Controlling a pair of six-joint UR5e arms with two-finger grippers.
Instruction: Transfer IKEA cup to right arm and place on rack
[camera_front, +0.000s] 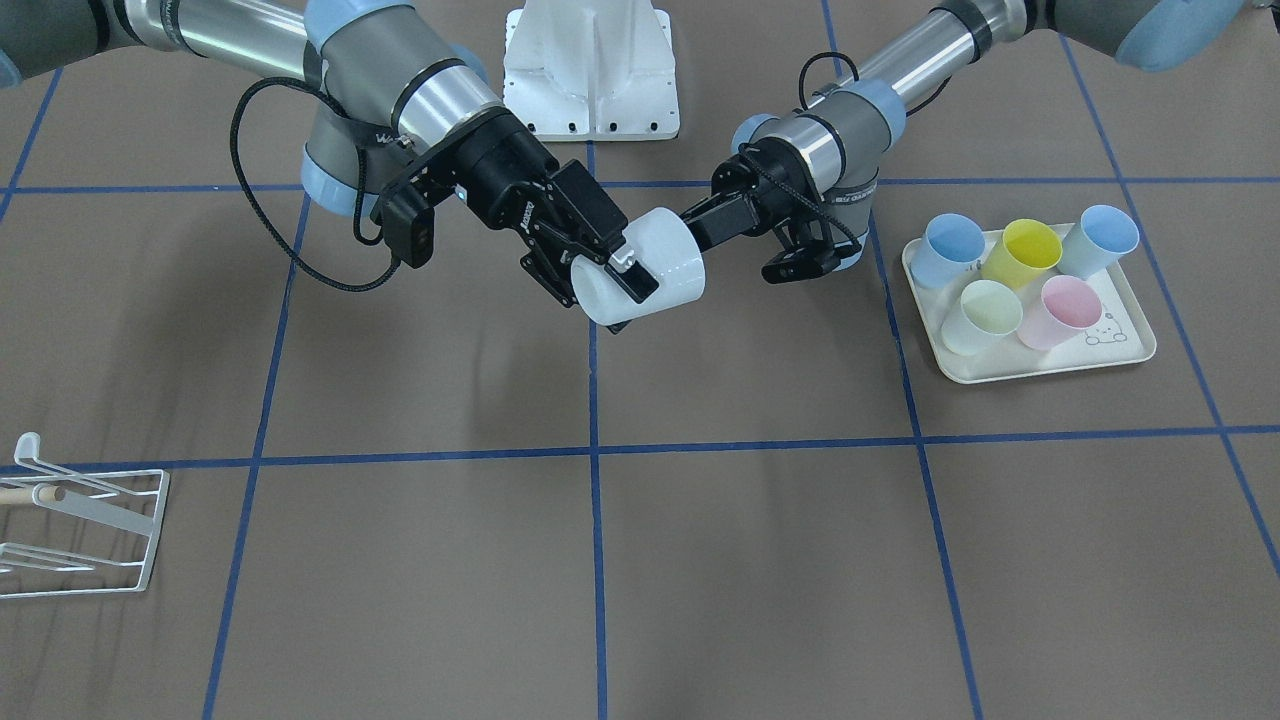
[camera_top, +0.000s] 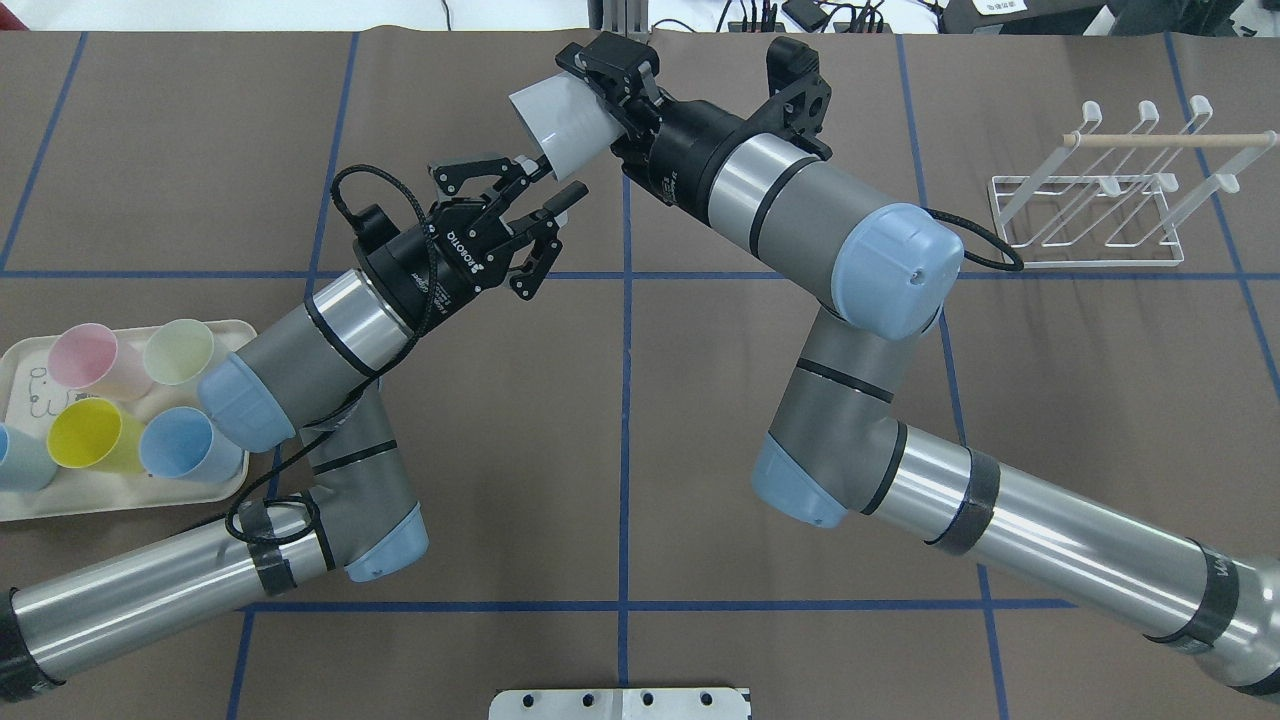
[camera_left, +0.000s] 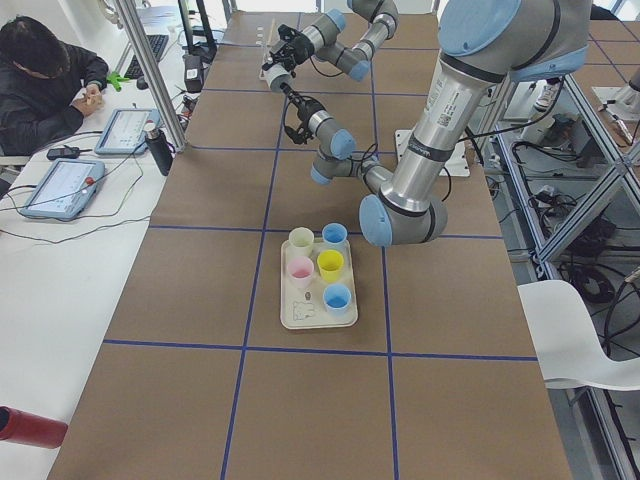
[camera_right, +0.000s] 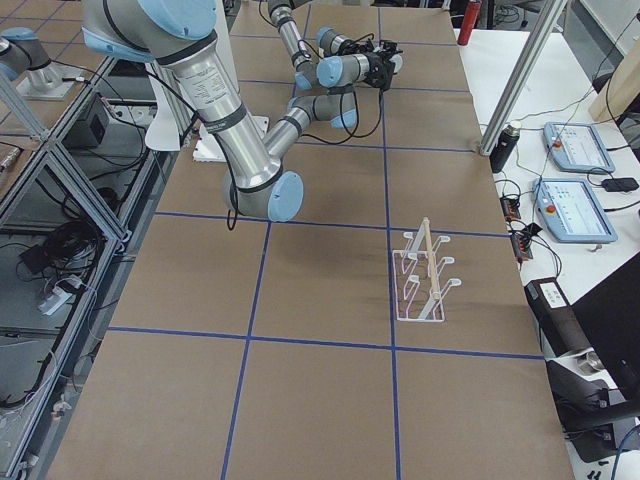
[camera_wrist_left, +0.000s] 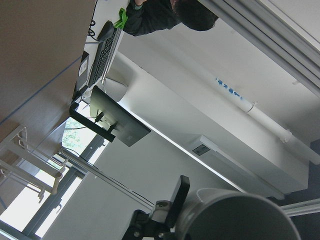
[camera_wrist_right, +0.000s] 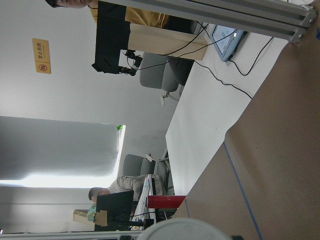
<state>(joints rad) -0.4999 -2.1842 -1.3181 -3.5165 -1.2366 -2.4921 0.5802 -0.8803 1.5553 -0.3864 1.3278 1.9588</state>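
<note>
The white IKEA cup (camera_front: 662, 258) hangs tilted in the air above the far middle of the table. My right arm's bulky gripper (camera_front: 606, 280) is shut on it across its wall; the overhead view shows that gripper (camera_top: 606, 98) clamping the cup (camera_top: 553, 122). My left gripper (camera_top: 562, 180) stands open just behind the cup's end, its fingertips (camera_top: 546, 165) spread and close to the cup. The left wrist view shows the cup (camera_wrist_left: 235, 215) close ahead. The white wire rack (camera_top: 1100, 200) with its wooden rod stands on the table's right side, far from both grippers.
A cream tray (camera_top: 60, 505) holding several pastel cups sits on the robot's left side, under the left arm's elbow. The white robot base (camera_front: 592, 70) is behind the arms. A person sits at the side desk (camera_left: 45, 80) beyond the far edge.
</note>
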